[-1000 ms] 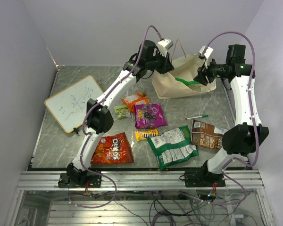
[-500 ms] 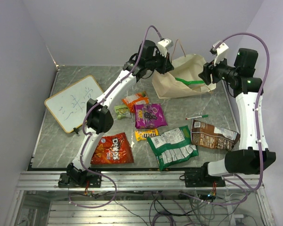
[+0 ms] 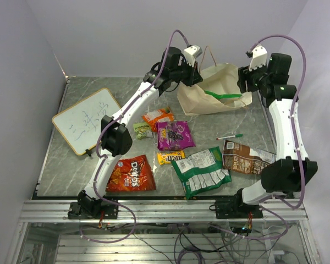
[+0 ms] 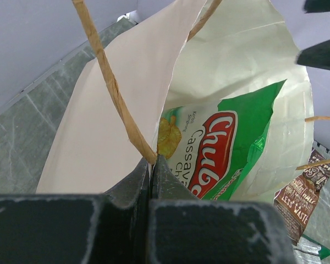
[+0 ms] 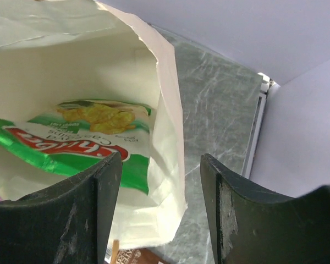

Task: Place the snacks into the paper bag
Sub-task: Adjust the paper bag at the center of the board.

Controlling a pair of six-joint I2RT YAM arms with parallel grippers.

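One paper bag (image 3: 199,102) below right pincer (image 5: 160,163)

Paper bag (image 3: 209,91): beige-tan, twisted handles, far centre-right, standing upright with its mouth open upward. Inside it is a green chip packet (image 4: 225,148) with a red logo, lying flat and partly visible at the mouth.

The other snacks lie flat on the table:
- orange pouch (image 3: 157,117), centre
- small green packet (image 3: 142,130), just left of it
- purple pouch (image 3: 174,135), just near of the orange one
- yellow M&M's (image 3: 170,157), nearer again
- red Doritos bag (image 3: 132,173), near left
- green-white pouch (image 3: 201,170), near centre
- brown pouch (image 3: 246,158), near right
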